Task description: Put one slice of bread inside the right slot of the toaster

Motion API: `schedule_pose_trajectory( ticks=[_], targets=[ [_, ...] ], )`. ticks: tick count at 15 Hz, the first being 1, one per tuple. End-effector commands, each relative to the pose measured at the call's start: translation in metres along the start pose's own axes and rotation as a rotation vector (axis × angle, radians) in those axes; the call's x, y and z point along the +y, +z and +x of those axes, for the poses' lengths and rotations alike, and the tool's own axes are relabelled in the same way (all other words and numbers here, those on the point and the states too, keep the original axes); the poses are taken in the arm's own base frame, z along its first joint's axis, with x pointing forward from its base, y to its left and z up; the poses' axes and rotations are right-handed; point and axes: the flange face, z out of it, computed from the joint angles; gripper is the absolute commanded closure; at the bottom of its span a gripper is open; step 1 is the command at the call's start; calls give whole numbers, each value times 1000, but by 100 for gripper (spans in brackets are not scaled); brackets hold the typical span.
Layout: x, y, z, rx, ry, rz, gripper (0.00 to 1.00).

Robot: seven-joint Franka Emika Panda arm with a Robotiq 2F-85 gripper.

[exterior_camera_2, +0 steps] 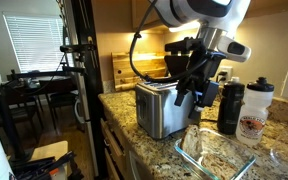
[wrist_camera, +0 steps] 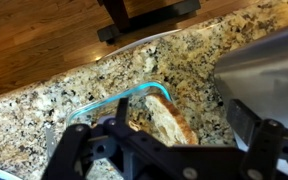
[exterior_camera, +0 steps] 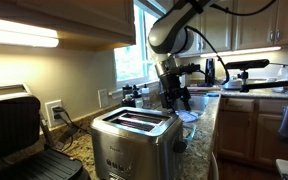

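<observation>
Bread slice (wrist_camera: 172,122) sits inside the glass dish (wrist_camera: 119,98) on the granite counter (wrist_camera: 44,110), dead centre under me in the wrist view. It stands on its edge and leans on the glass. The toaster (wrist_camera: 269,60) stands at its 2 o'clock, just beside the dish.

My gripper (wrist_camera: 169,152) is spread wide, holding nothing, with one finger at 9 o'clock of the slice and the other at 3 o'clock.

The trouble I foresee is the glass. The dish rim curves close round the bread slice from 9 to 12 o'clock. If I go down off-line, a fingertip could land on the rim and shove or tip the dish. A shallow pinch on the crust alone could let the slice slip or tear. My 3 o'clock finger is also near the toaster's steel wall and could clip it as I lift.

In both exterior views my arm reaches over from above. The wrist points nearly straight down, and the gripper (exterior_camera: 174,100) (exterior_camera_2: 191,98) hangs just beside the toaster (exterior_camera: 134,138) (exterior_camera_2: 160,110), above counter level.
</observation>
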Motion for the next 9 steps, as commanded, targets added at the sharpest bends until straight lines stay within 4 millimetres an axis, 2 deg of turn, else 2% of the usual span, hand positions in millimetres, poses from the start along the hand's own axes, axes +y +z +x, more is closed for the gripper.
schedule_pose_trajectory(
  ticks=[1, 9],
  targets=[
    [5, 5, 1, -20, -38, -2, 0],
    [-1, 26, 17, -51, -100, -18, 0]
  ],
)
